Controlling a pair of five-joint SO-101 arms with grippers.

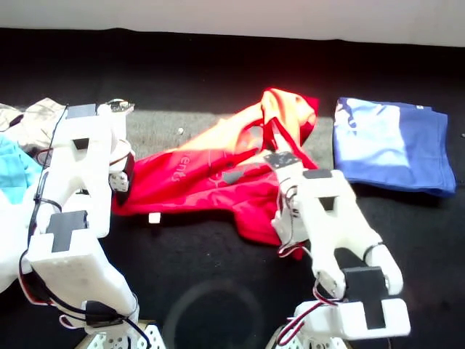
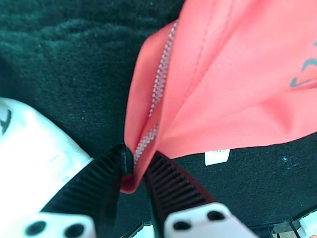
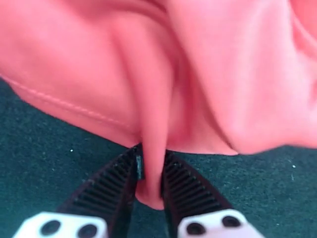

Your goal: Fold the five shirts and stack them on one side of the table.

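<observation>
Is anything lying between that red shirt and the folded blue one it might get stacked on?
Nothing visible does. The left gripper and the right gripper each pinch the red shirt, and just a narrow strip of bare dark table separates it from the folded blue shirt.

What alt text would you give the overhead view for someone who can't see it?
A crumpled red shirt lies on a black table, pinched by the left gripper at its left corner and the right gripper at its near edge. A folded blue shirt lies to its right, and a heap of light clothes sits at the table's left edge.
</observation>
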